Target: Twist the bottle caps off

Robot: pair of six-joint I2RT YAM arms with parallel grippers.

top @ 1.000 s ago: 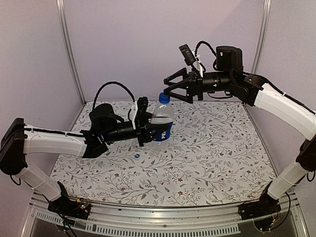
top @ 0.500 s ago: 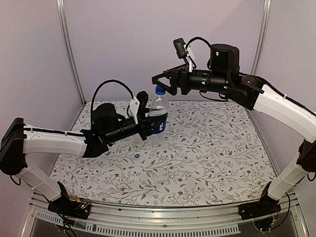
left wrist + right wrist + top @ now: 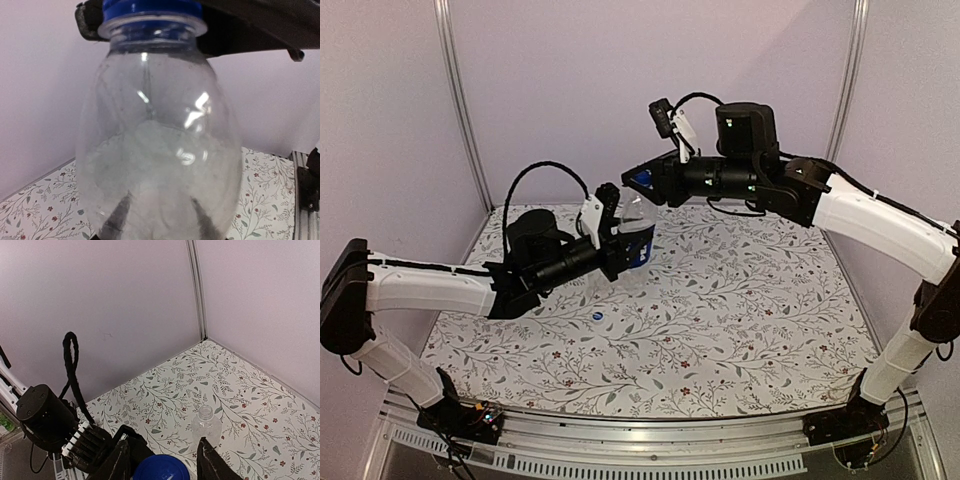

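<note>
The left gripper [image 3: 623, 250] is clamped around the lower body of the labelled bottle [image 3: 638, 232] and holds it upright, lifted clear of the flower-patterned table [image 3: 750, 300] about midway between its left and right sides. In the left wrist view the clear shoulder of this bottle fills the frame, with the gripper's dark fingers showing through the plastic at the bottom. The blue cap [image 3: 150, 7] sits on the bottle's neck. The right gripper [image 3: 644, 181] reaches in from the right at cap height, and its two black fingers [image 3: 118, 462] stand one on each side of the cap, very close to its rim. Whether they press on the cap or leave a slight gap cannot be told. A loose blue cap [image 3: 597, 316] lies on the table in front of the left arm. The plain bottle [image 3: 206, 426] stands upright on the table with its neck open, below the held bottle and apart from both grippers.
</note>
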